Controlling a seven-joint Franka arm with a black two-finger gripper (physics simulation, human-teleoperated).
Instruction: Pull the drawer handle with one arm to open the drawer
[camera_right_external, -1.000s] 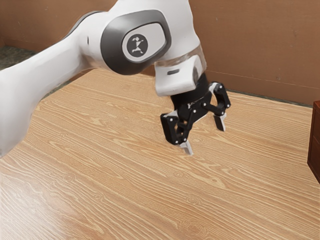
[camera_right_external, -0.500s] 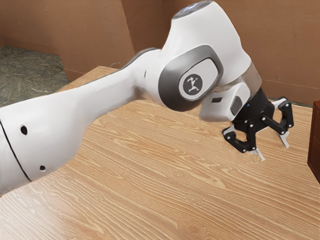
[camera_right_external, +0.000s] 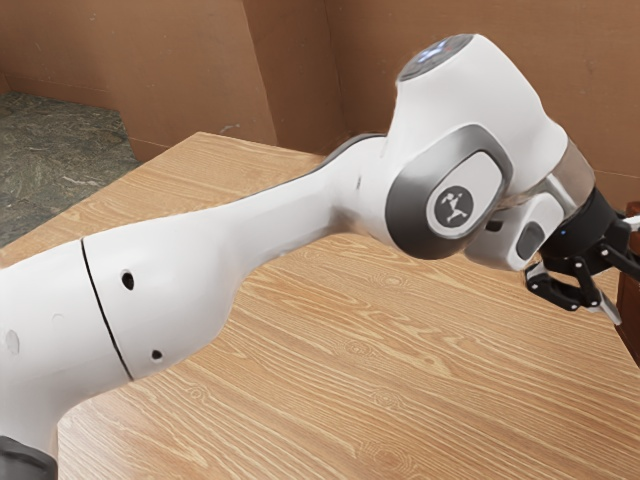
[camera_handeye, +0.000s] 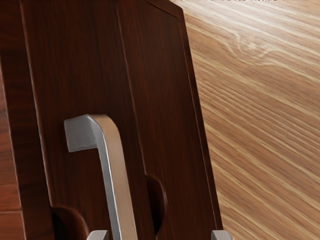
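Place: simulated robot test room, rendered look, workbench setup.
Table (camera_right_external: 350, 380): broad light wood-grain top, takes up most of exterior view.
Walls (camera_right_external: 150, 60): plain flat brown panels, meeting at a corner behind the table.
Floor (camera_right_external: 50, 140): mottled grey-green patch, exterior view's upper left, beyond table edge.
Robot: large white arm (camera_right_external: 250, 250) w/ grey joint caps, stretched across the table.
Furniture: dark red-brown wood drawer front (camera_handeye: 75, 75) w/ brushed metal handle (camera_handeye: 112, 165), on the tabletop.
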